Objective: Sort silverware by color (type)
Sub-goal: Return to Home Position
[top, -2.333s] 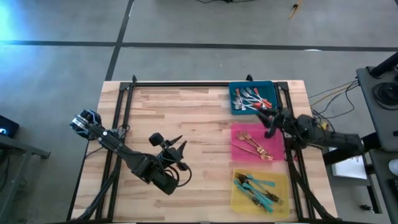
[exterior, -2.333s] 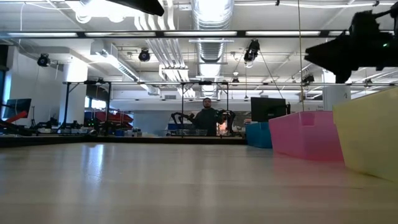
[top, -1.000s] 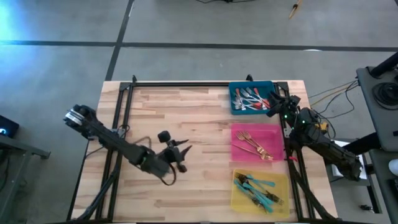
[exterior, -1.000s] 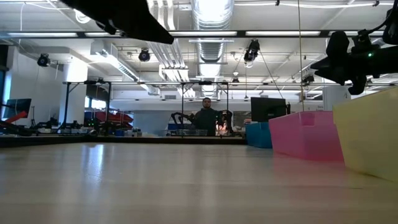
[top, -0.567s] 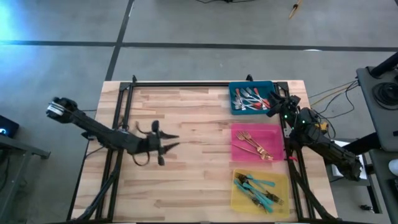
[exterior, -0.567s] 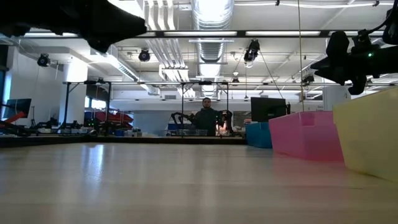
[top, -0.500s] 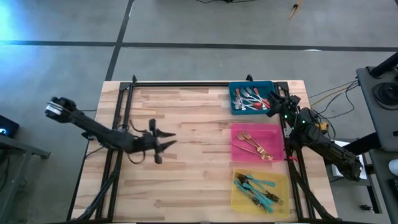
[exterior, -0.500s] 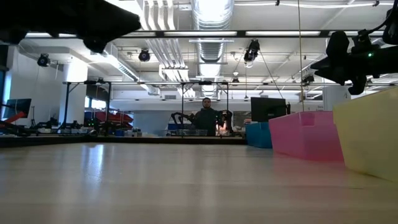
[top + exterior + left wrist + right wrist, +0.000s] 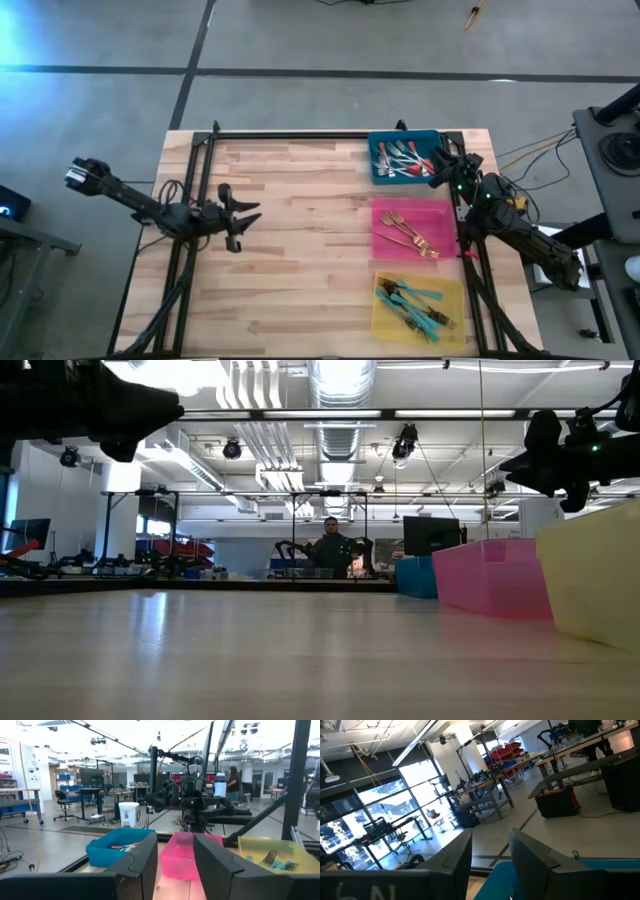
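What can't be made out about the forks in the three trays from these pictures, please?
- Low view: the walls of the yellow tray, pink tray and blue tray hide every fork.
- High view: the red-handled forks overlap, too small to count.
- Left wrist view: the pink tray's near wall hides its gold forks.
- Right wrist view: the bottom edge cuts off the blue tray.

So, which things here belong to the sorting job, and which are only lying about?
Job: red-handled forks, gold forks, teal-handled forks; blue tray, pink tray, yellow tray.
Lying about: cables beside the table; small object beyond it.
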Controlling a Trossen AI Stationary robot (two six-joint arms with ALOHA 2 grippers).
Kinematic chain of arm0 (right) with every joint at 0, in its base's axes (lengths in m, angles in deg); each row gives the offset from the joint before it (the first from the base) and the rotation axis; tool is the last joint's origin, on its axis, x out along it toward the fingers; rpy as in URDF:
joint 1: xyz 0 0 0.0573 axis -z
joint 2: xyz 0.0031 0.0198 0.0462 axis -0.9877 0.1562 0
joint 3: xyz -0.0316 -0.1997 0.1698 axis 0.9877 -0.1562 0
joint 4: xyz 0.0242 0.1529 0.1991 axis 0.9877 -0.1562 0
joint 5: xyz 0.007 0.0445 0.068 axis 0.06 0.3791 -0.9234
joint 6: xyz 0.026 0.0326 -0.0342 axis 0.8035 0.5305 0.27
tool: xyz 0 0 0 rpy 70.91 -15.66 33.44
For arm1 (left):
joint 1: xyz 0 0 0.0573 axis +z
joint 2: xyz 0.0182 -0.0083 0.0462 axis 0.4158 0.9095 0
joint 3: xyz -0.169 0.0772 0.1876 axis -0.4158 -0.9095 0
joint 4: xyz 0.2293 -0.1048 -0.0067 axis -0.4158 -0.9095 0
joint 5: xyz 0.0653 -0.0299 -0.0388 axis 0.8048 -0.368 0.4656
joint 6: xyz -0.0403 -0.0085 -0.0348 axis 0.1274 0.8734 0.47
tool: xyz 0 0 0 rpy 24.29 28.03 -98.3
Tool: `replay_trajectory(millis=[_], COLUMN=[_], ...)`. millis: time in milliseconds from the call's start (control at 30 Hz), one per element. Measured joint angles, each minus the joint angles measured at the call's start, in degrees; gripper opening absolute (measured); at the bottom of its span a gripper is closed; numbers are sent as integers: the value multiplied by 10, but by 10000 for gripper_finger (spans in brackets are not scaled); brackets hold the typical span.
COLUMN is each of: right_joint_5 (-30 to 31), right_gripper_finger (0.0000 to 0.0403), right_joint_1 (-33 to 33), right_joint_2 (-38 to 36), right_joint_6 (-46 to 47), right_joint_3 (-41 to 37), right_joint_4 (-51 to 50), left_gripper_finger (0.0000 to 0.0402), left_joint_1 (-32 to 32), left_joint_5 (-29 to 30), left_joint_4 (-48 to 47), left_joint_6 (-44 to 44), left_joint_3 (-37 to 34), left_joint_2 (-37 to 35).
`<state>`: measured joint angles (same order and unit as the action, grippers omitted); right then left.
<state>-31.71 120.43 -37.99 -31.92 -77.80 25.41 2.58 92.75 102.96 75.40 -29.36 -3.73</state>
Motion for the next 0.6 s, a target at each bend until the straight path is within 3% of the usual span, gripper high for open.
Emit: replay_trajectory(millis=[167,400,600], right_joint_5=[0,0,0], right_gripper_finger=[123,123,123], right_joint_1=[0,0,0], right_joint_2=[0,0,0], right_joint_6=[0,0,0], right_joint_3=[0,0,0], right_joint_4=[-1,-1,-1], left_gripper_finger=[110,110,110], left_joint_1=[0,0,0], left_joint_5=[20,132,137], left_joint_4=[-76,-179,-194], left_joint_6=[-17,-47,-56], left_joint_3=[-1,-1,-1], left_joint_2=[-56,-91,-145])
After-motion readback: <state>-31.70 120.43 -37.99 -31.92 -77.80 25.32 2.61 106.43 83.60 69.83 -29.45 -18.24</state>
